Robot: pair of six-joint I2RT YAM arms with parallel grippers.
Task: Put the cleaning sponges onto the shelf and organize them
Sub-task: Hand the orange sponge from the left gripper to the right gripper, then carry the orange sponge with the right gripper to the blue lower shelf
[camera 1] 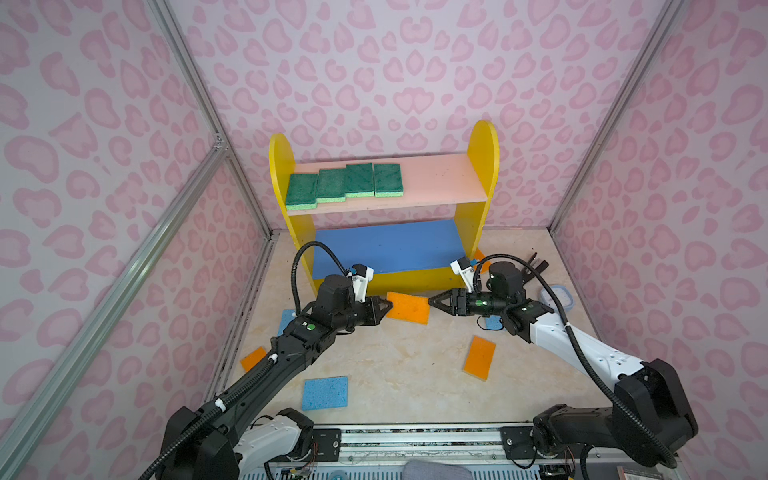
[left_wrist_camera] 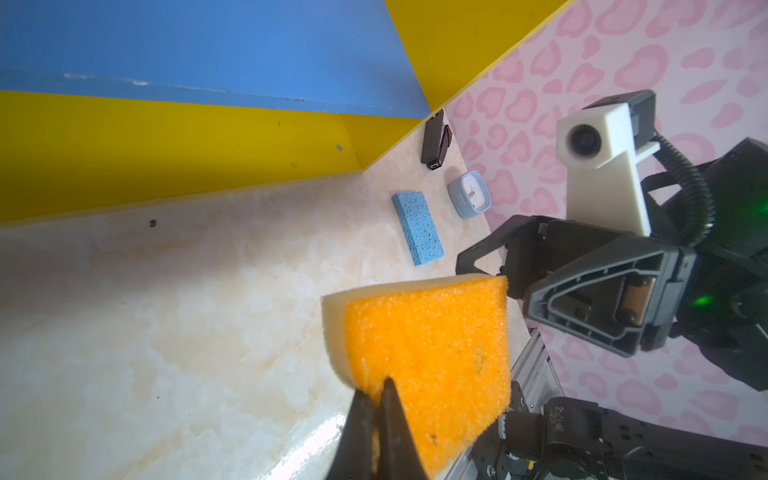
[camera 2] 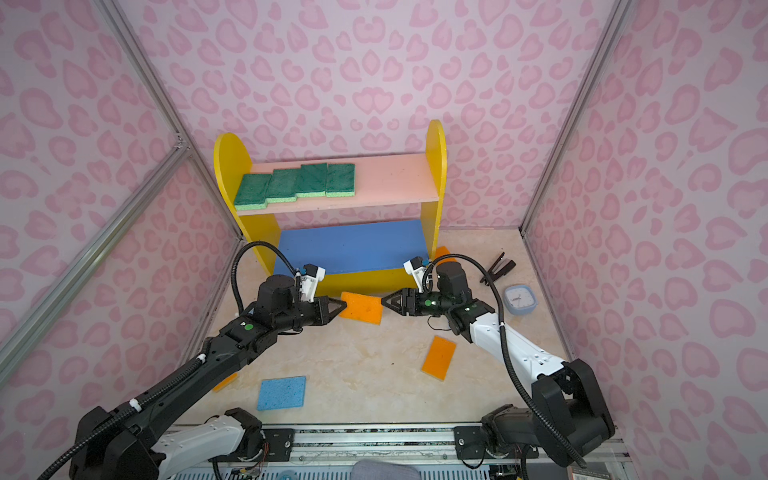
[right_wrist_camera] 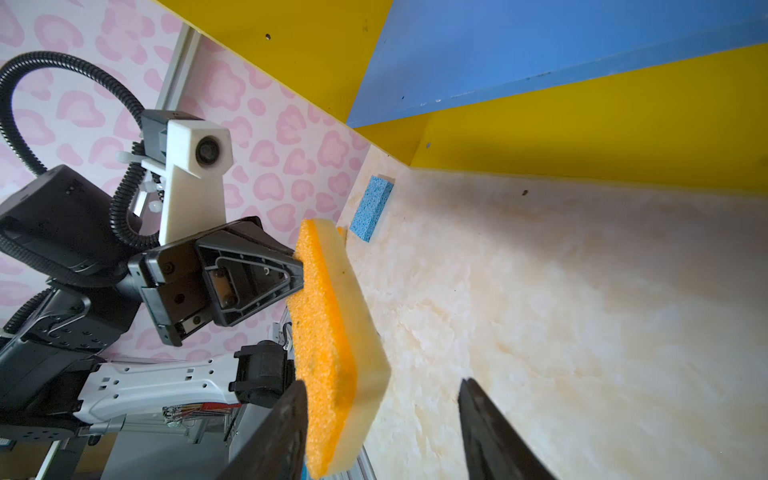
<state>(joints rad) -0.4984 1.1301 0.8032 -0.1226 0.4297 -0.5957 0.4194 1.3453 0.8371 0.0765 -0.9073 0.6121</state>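
Nearest, the left arm [camera 1: 266, 374] and the right arm [camera 1: 582, 349] reach in, two in all. One shelf [camera 1: 482, 166] stands at the back, and its pink board [camera 1: 440, 178] carries four green sponges [camera 1: 345, 183] in a row. The left gripper [camera 1: 390, 306] is clamped on one held orange sponge [camera 1: 409, 308], lifted in front of the shelf. The right gripper [camera 1: 430, 301] has its jaws apart around the sponge's other end. Three other orange sponges [camera 1: 480, 357] and three blue sponges [camera 1: 325, 392] lie on the counter [camera 1: 395, 374]. There is one clock [camera 2: 518, 299] and one stapler [camera 2: 498, 268].

The shelf [camera 1: 482, 166] stands at the surface's [camera 1: 399, 365] far edge, four green sponges [camera 1: 330, 185] along its pink board's [camera 1: 436, 178] left half. On the surface lie orange sponges [camera 1: 480, 357], blue sponges [camera 1: 325, 392], a clock [camera 2: 519, 299] and a stapler [camera 2: 498, 268].
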